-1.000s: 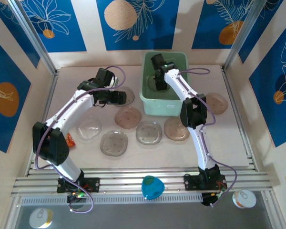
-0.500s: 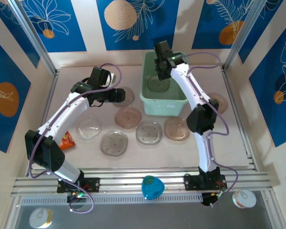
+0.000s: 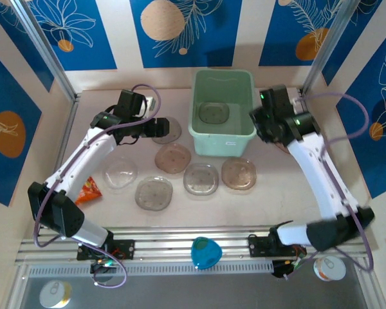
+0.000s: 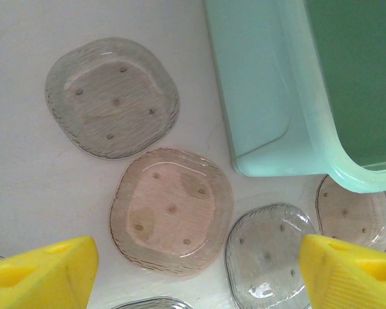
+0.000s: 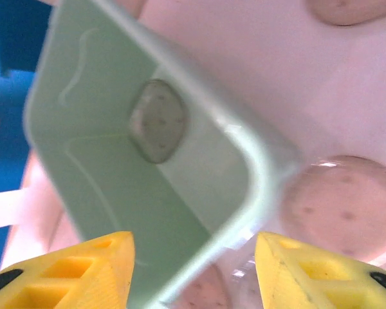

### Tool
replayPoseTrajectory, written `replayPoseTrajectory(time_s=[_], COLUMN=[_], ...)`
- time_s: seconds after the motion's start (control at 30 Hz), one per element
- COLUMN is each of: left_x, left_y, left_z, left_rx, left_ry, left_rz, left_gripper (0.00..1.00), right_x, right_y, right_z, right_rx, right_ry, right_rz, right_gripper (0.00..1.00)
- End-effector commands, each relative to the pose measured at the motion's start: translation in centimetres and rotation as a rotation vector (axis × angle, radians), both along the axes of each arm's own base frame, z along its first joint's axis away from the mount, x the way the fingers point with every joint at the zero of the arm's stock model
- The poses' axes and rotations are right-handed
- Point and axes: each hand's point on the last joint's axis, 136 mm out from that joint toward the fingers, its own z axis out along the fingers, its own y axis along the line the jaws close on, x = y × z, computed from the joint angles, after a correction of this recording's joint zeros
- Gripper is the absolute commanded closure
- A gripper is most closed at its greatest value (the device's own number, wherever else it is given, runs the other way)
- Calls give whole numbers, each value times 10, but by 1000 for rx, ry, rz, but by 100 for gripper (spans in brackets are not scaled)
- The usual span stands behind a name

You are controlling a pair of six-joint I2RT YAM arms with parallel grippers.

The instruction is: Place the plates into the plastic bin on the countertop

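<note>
The left gripper [image 4: 196,252] and right gripper [image 5: 194,257] are hanging open and empty; the left one is well above the see-through plastic plates.

Pale mint-green rectangular plastic bin [image 3: 222,136], centre of the far edge of the pale beige-pink countertop [image 3: 296,187]; one grey translucent rounded-square plate [image 3: 213,113] lies flat inside. Six loose translucent plates [image 3: 173,158] spread across the surface's middle, left of and in front of the bin. Orange packet [image 3: 85,190] near the left edge. Left gripper [image 3: 156,127] over the farthest loose plate; right gripper [image 3: 260,123] just beside the bin's right wall.
</note>
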Motion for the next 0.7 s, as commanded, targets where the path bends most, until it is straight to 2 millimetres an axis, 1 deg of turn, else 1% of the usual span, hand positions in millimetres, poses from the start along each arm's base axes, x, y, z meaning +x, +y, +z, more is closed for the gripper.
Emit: replayPoseTrajectory(time_s=[0.0,0.03,0.1,0.13,0.23,0.33,0.4,0.67], left_x=[-7,-8,-10,-11,-13,-14,-14,-15], left_y=[2,1,0,-1,0,3,3,5], left_z=[-2,-3,-2,-1,-3,-6,-8,-13], left_rx=[-24,-31,-37,-38,-36,-28,-29,-11], left_ry=[23,27,30,28,33,52,61,79], left_rz=[7,6,4,4,13,31,39,43], left_gripper=[19,19,19,19,18,18,18,17], right_x=[-54,-72,-99,-112,-139,-146,-147,-134], right_y=[-21,-29,-37,-38,-33,-20,-14,-1], right_z=[-24,-40,-67,-85,-131,-161,-173,-200], right_rx=[3,17,58,86,187,267,286,261], right_ry=[61,109,188,236,356,438,488,596], right_rz=[-15,-49,-88,-107,-163,-180,-196,-208], right_gripper=[51,52,55,56,58,60,59,59])
